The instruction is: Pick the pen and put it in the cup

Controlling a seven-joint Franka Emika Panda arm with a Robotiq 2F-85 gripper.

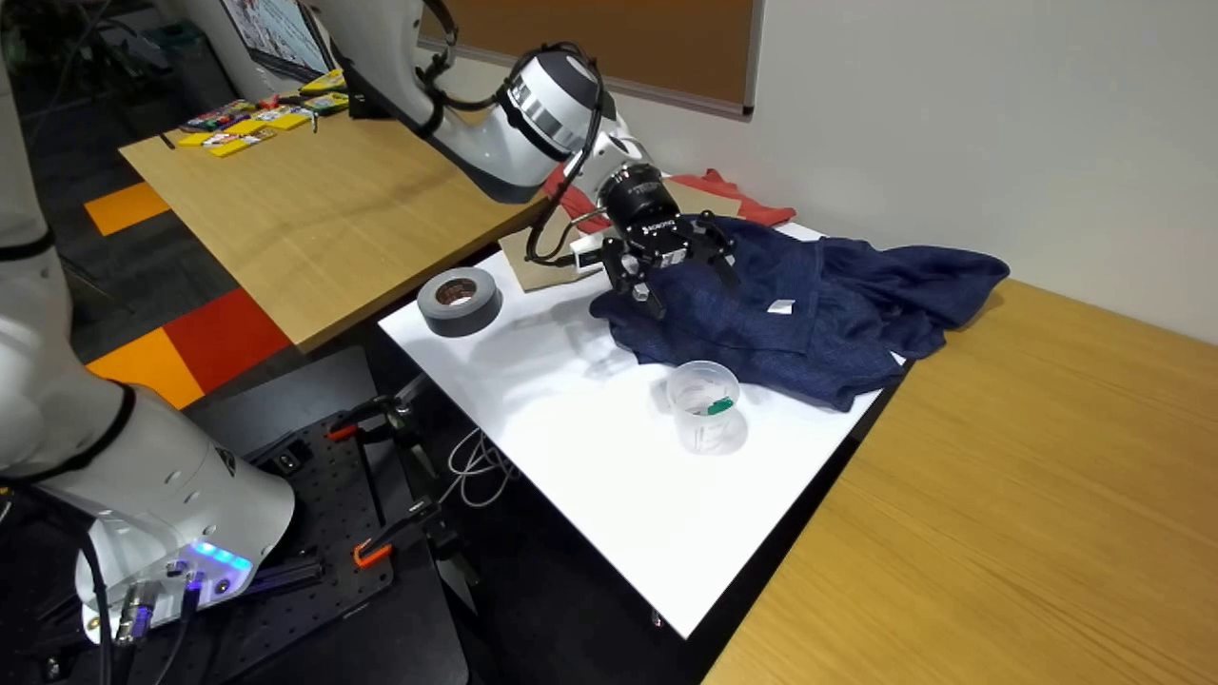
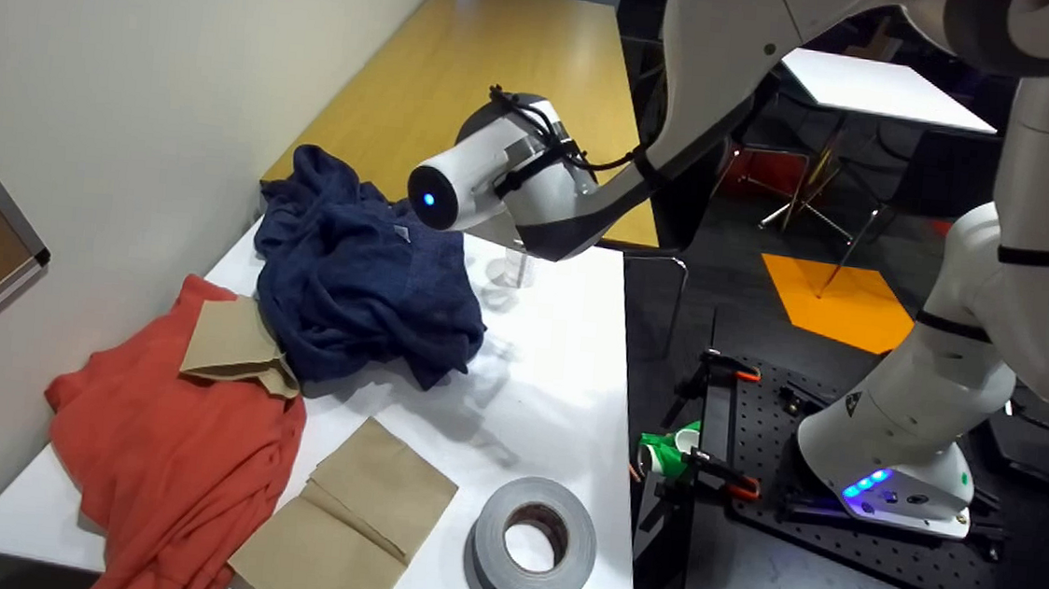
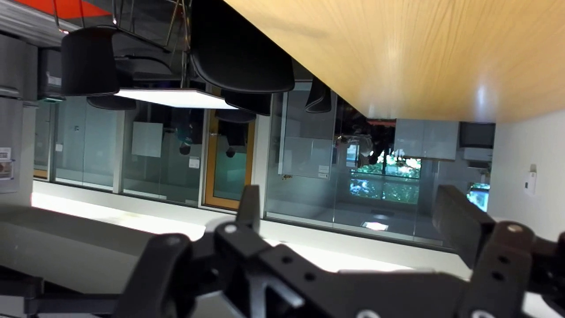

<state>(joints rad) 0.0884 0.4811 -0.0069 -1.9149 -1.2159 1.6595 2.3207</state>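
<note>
My tool [image 1: 692, 288] hangs spread, empty, presumably because the green in the cup [image 1: 702, 440], lower than it, is the pen [image 1: 720, 406].

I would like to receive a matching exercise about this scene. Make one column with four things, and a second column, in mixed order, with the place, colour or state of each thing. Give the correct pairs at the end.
Column one
1. cup
2. tape roll
3. red cloth
4. tool

Column two
A. lies partly under a piece of brown paper
B. open, holding nothing
C. see-through, with a green item showing in it
D. grey, lying flat on the white table

Right pairs: 1-C, 2-D, 3-A, 4-B
</note>
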